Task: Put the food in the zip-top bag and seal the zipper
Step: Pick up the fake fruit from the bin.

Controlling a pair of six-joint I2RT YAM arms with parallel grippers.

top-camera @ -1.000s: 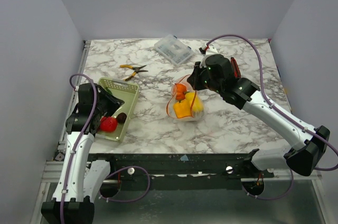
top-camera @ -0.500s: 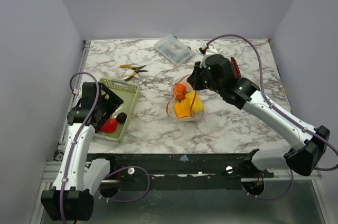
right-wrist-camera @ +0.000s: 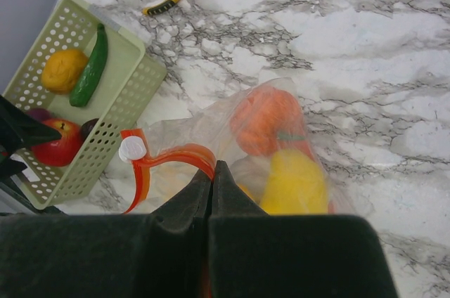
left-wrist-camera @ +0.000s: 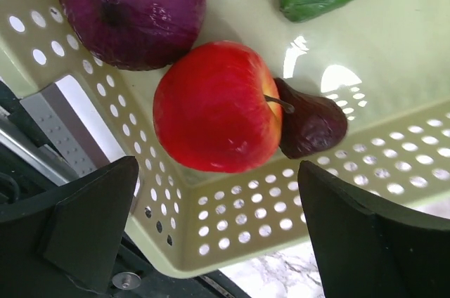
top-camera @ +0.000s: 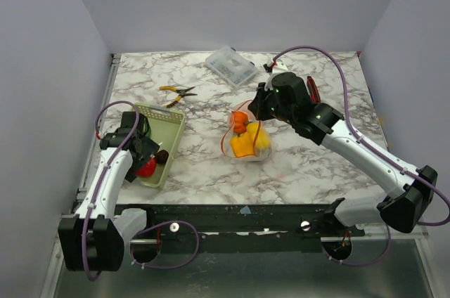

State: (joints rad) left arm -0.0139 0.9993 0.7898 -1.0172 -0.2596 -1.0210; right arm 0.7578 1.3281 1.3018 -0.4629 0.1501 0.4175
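Nearest, the left gripper (left-wrist-camera: 219,171) is poised with jaws spread wide over the red fruit (left-wrist-camera: 214,105), which lies in the near corner of the mesh basket (left-wrist-camera: 232,235), touched by a small dark piece (left-wrist-camera: 313,126); the jaws are best lowered astride the fruit alone, clear of the basket wall, before being closed. Farther out, on the desk (right-wrist-camera: 422,52), the zip-top bag (right-wrist-camera: 204,126), an orange (right-wrist-camera: 271,122) and a yellow piece (right-wrist-camera: 295,185) inside, is pinched at its zipper (right-wrist-camera: 176,154) by the shut right gripper (right-wrist-camera: 211,175), so its mouth is best held open.
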